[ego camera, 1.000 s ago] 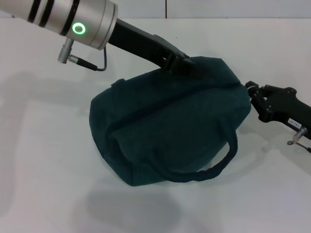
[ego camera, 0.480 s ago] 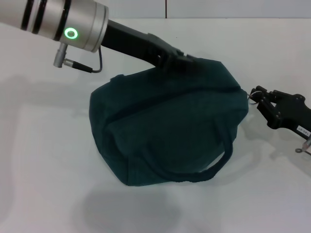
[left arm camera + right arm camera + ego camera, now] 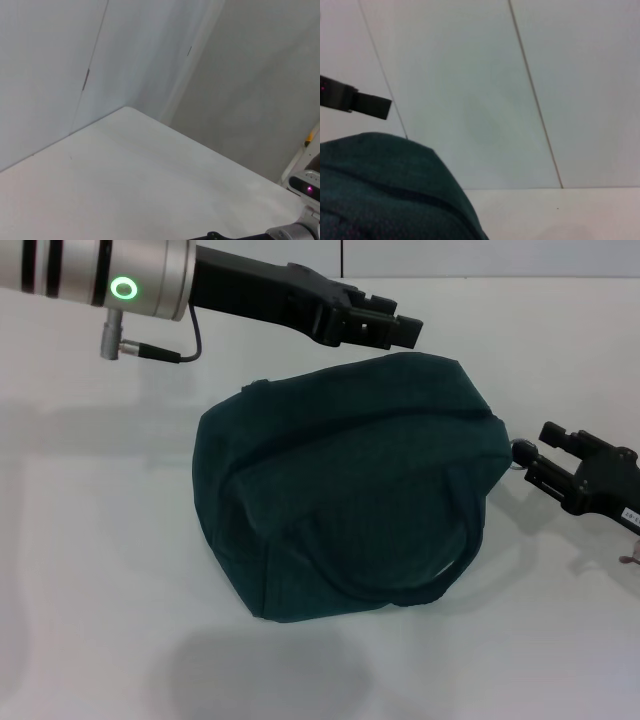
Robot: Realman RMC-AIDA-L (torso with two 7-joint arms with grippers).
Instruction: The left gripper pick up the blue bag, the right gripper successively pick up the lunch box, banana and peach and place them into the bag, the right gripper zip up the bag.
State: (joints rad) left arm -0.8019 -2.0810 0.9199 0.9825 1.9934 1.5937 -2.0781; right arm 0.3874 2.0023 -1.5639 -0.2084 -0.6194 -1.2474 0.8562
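Note:
The blue bag point(image 3: 350, 490) sits slumped on the white table point(image 3: 100, 540), its top closed and one handle point(image 3: 440, 580) hanging down the front. My left gripper point(image 3: 395, 325) hovers open just above the bag's far top edge, not touching it. My right gripper point(image 3: 545, 453) is open at the bag's right end, with the small zip pull ring point(image 3: 521, 452) just off its fingertips. The right wrist view shows the bag point(image 3: 380, 190) close below and the left gripper point(image 3: 367, 104) beyond it. Lunch box, banana and peach are out of view.
The left arm's silver link with a green ring light point(image 3: 123, 288) reaches in from the upper left. A white wall point(image 3: 480, 255) stands behind the table. The left wrist view shows the table top point(image 3: 125, 180), wall and part of a robot arm.
The left gripper has let go of the bag's top and risen clear of it. The right gripper has drawn back to the right and opened. The bag has settled slightly.

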